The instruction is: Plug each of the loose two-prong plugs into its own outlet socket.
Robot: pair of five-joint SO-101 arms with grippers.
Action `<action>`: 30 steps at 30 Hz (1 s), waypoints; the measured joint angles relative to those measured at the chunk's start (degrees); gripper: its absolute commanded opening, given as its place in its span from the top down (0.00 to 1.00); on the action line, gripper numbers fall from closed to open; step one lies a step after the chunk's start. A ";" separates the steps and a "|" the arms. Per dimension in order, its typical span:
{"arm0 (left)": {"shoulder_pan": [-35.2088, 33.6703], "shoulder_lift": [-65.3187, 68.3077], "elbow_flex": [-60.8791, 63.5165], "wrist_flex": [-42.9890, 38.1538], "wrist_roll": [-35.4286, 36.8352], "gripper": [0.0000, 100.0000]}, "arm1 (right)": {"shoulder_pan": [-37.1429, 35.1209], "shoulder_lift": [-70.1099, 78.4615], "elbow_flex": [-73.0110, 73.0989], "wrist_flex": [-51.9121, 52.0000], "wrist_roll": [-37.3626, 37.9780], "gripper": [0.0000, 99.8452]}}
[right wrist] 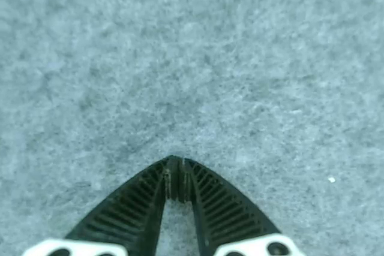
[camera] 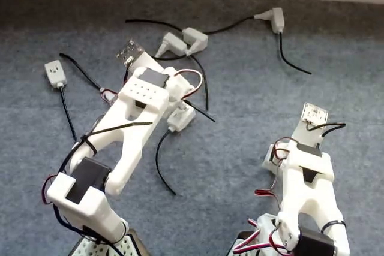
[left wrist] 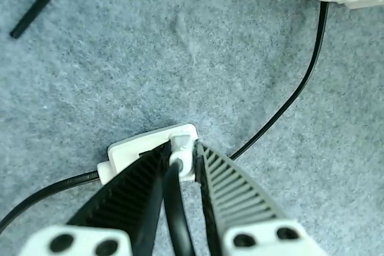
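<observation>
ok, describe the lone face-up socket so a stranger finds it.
On the grey carpet, look outboard of the left arm, away from the right arm. The small white socket lies there alone, black cord trailing back. Only it shows slots face up, touching no other piece.

The high camera looked down on the grey carpet (camera: 240,130); wrist cameras, close behind the left gripper (left wrist: 182,155) and right gripper (right wrist: 176,172), faced it too.

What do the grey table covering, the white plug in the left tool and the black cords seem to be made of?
Table covering: felt or short carpet, matte; fuzzy, mottled fibres.
Plug: probably moulded plastic; smooth, white, crisp edges.
Cords: likely rubber or vinyl sheathing; smooth, black, bending in easy curves.
</observation>
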 measured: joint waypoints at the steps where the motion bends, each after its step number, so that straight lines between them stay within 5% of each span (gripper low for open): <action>1: 0.00 0.53 -0.26 0.00 0.00 0.99 | 0.00 0.00 0.00 0.00 0.00 0.99; 22: 1.14 6.51 -7.91 7.82 -2.81 0.99 | 0.00 0.00 0.00 0.00 0.00 0.99; 30: 3.16 4.04 -5.54 10.02 -10.73 0.99 | 0.00 0.00 0.00 0.00 0.00 0.99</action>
